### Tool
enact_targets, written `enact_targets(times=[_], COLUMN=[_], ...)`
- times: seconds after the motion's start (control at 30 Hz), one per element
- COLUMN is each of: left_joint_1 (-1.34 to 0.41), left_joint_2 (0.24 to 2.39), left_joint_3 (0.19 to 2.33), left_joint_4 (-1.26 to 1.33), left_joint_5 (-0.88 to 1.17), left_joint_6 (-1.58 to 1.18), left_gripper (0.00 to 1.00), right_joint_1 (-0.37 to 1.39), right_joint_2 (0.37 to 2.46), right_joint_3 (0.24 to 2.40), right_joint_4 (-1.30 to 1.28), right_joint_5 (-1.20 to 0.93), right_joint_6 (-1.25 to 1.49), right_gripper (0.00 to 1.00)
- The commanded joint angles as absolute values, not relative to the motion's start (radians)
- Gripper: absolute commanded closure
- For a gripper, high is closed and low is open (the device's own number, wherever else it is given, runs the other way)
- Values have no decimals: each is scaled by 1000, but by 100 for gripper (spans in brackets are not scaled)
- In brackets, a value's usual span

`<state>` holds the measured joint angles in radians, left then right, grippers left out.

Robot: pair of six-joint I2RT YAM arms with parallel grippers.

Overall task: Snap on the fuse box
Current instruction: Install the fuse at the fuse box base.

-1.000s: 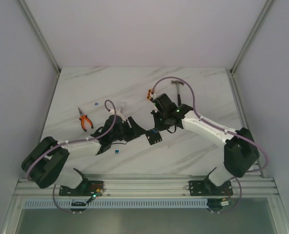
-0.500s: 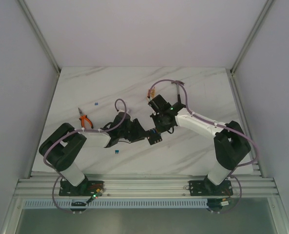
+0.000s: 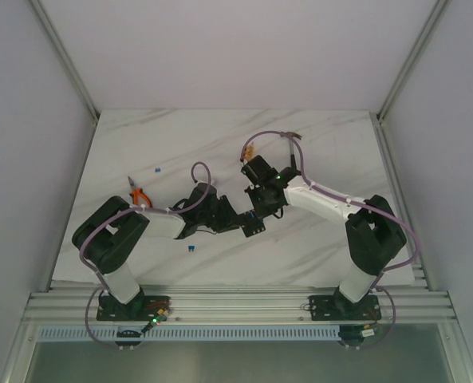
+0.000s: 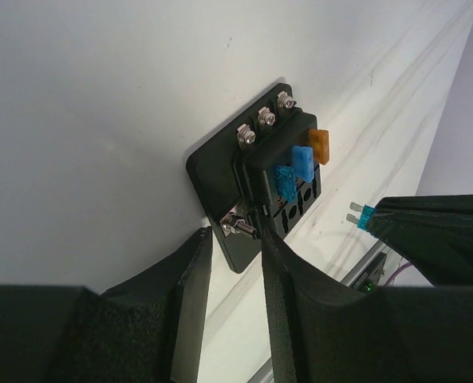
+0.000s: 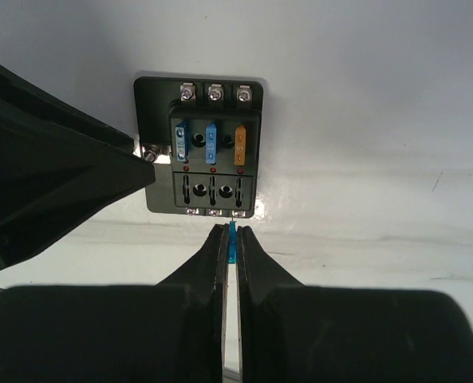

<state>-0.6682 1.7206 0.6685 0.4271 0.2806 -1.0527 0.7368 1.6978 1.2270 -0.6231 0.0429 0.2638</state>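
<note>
The fuse box (image 3: 255,227) is a small black square box lying mid-table, with two blue fuses and an orange one in its top row (image 5: 212,142). My left gripper (image 4: 234,239) is open, its jaws straddling the box's near corner and side bolt (image 4: 238,225); the right finger (image 4: 280,263) lies against the box's side. My right gripper (image 5: 232,238) is shut on a small blue fuse (image 5: 232,243), prongs pointing at the box's lower right slot (image 5: 238,191). That fuse (image 4: 365,215) also shows in the left wrist view, just off the box.
Orange-handled pliers (image 3: 139,195) lie behind the left arm. A small orange block (image 3: 246,152) sits behind the right gripper. Loose blue fuses lie at the front (image 3: 190,249) and at the back left (image 3: 155,169). The table's front rail (image 3: 236,303) runs below.
The left arm has lowered at the fuse box and its jaws have narrowed around the corner. The right gripper, still pinching the fuse, has shifted slightly.
</note>
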Motion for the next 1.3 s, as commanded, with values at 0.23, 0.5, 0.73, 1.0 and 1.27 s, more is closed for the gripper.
enact_targets(times=[0.23, 0.5, 0.73, 1.0, 1.27], left_joint_1=[-669, -669, -669, -670, -669], left_joint_2=[1755, 1752, 1755, 1763, 1763], left_joint_3=[661, 649, 653, 663, 665], left_joint_4=[428, 439, 437, 434, 431], left_joint_5=[275, 274, 276, 280, 280], left_joint_6=[-1068, -1076, -1074, -1072, -1072], left_gripper=[66, 68, 68, 69, 69], right_joint_1=[735, 736, 741, 745, 752], right_joint_2=[1744, 1765, 1784, 1793, 1796], right_joint_3=[1268, 1283, 1293, 1300, 1300], right_joint_4=[-641, -651, -652, -649, -642], right_joint_5=[58, 61, 87, 93, 83], right_joint_6=[249, 249, 239, 222, 209], right_gripper=[100, 100, 100, 100, 100])
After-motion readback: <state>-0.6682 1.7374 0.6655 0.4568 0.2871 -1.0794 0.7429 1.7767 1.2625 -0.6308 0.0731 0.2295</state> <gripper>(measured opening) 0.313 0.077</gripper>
